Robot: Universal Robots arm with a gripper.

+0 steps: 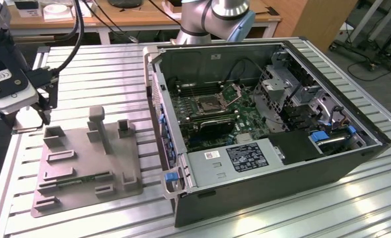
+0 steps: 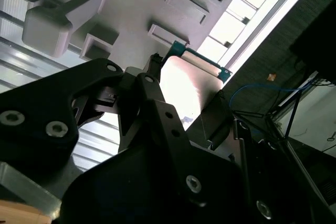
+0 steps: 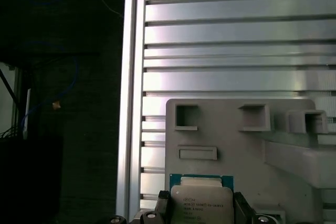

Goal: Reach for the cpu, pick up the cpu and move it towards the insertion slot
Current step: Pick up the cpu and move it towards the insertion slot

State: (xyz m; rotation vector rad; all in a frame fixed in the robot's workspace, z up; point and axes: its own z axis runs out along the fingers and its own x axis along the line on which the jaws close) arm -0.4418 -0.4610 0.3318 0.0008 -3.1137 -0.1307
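— silver top, green rim: is that the cpu (image 3: 202,202)?
— yes. i see it right between the fingers (image 3: 163,203) of the claw (image 3: 202,209). one dark finger presses on each side edge, so the claw is clamped on the cpu.
— and around it?
— the grey fixture (image 3: 236,129) lies close by, on the slatted table (image 3: 220,35). in the exterior view the insertion slot (image 1: 211,104) is well apart, inside the open computer case (image 1: 282,163), and the case wall stands between.
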